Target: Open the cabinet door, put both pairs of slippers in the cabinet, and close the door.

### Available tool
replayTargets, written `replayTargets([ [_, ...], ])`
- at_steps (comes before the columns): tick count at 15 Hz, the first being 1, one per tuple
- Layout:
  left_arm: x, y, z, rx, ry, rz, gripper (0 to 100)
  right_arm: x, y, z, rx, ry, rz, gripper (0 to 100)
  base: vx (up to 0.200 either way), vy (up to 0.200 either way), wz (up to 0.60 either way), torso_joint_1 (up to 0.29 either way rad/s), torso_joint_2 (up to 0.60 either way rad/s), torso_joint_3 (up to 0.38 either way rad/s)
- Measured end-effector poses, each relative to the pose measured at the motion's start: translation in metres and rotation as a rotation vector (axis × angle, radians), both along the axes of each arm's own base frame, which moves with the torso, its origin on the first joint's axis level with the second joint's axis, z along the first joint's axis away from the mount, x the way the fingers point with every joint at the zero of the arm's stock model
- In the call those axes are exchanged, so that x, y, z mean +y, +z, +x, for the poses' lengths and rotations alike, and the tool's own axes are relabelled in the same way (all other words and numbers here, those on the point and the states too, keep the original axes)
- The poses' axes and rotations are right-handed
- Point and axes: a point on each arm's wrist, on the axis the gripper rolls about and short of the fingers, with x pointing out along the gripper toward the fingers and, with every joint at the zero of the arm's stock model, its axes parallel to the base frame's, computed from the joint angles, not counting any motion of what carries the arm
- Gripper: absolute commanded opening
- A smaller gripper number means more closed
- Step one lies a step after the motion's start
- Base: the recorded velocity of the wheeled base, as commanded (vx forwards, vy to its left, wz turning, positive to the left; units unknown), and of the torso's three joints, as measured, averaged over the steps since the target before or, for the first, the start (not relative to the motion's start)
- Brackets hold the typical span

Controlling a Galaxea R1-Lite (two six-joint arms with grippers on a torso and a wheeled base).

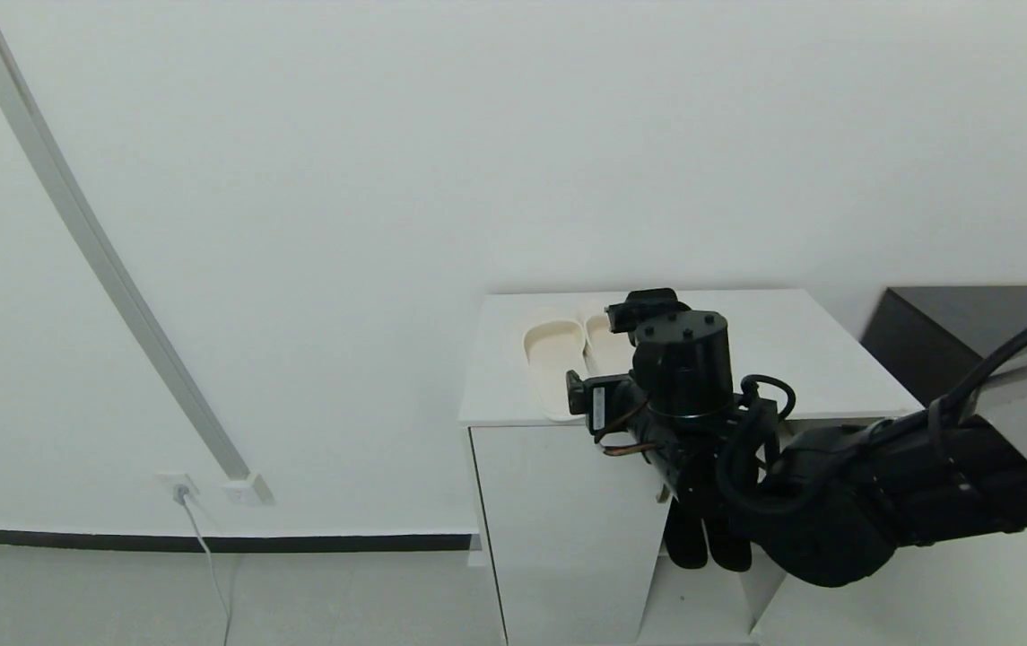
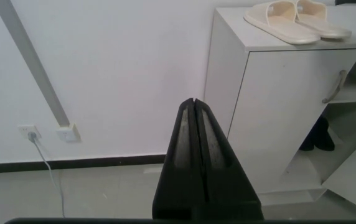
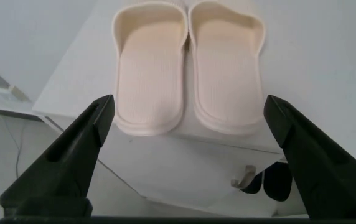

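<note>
A white wall backs a white cabinet (image 1: 567, 520). In the head view, two cream slippers (image 1: 556, 357) lie side by side on its top, at 10 o'clock from the right arm (image 1: 683, 377). One dark pair (image 1: 706, 538) sits inside, at 6 o'clock. In the left wrist view, the left gripper (image 2: 195, 106) is pressed closed. In the right wrist view, the right gripper (image 3: 188, 102) is spread wide, with both slippers just beyond its tips.

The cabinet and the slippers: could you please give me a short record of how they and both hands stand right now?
cream slippers: side by side on top of the cabinet, near its front edge
dark slippers: inside the cabinet, below the shelf
cabinet: open on one side
right hand: open, facing the cream slippers, not gripping them
left hand: shut, empty, away from the cabinet
</note>
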Motion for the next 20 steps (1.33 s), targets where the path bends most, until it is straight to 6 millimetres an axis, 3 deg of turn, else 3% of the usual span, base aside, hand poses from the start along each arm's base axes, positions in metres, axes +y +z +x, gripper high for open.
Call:
replayTargets([
  [6, 0.000, 0.000, 0.000, 0.000, 0.000, 0.000, 0, 0.000, -0.013, 0.000, 0.027, 0.033, -0.013, 100, 0.200, 0.000, 0.00, 0.004, 0.00, 0.002],
  [12, 0.000, 0.000, 0.000, 0.000, 0.001, -0.001, 0, 0.005, -0.032, 0.002, 0.038, 0.082, -0.016, 100, 0.000, 0.000, 0.00, 0.000, 0.00, 0.000],
  [20, 0.000, 0.000, 0.000, 0.000, 0.000, 0.000, 0, 0.015, -0.047, 0.050, 0.019, 0.072, 0.001, 100, 0.000, 0.000, 0.00, 0.000, 0.00, 0.000],
])
